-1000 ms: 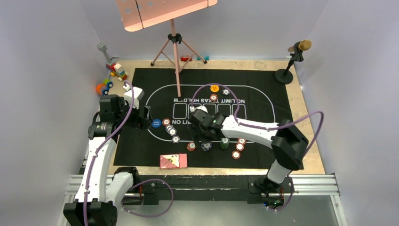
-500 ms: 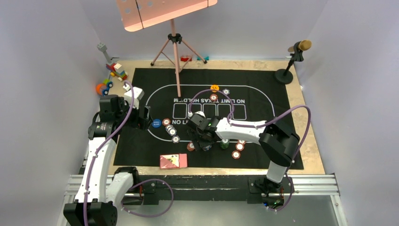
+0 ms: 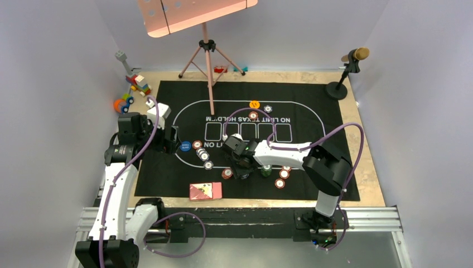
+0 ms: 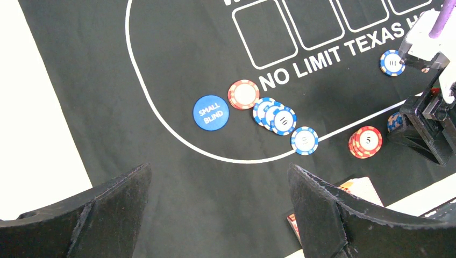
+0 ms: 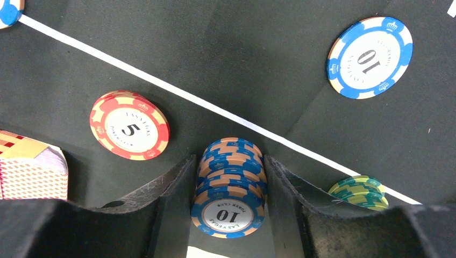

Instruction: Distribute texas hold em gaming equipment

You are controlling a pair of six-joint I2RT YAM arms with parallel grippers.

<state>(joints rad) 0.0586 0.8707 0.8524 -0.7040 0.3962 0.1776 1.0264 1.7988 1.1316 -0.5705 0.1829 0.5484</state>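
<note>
- Blue chip stack (image 5: 228, 215), marked 10, stood on the black felt mat (image 3: 312, 95), pinched on both sides between the fingers of the right gripper (image 3: 241, 170).
- Around it in the right wrist view we noted a red 5 chip (image 5: 129, 125) at ten o'clock, a single blue 10 chip (image 5: 370, 57) at one o'clock and a green stack (image 5: 359, 192) at three o'clock.
- From above, the card box (image 3: 205, 191) lay at the right gripper's eight o'clock.
- The left gripper (image 4: 215, 212) hovered with fingers spread wide, holding nothing; the small-blind button (image 4: 211, 112) lay at its twelve o'clock in the left wrist view.
</note>
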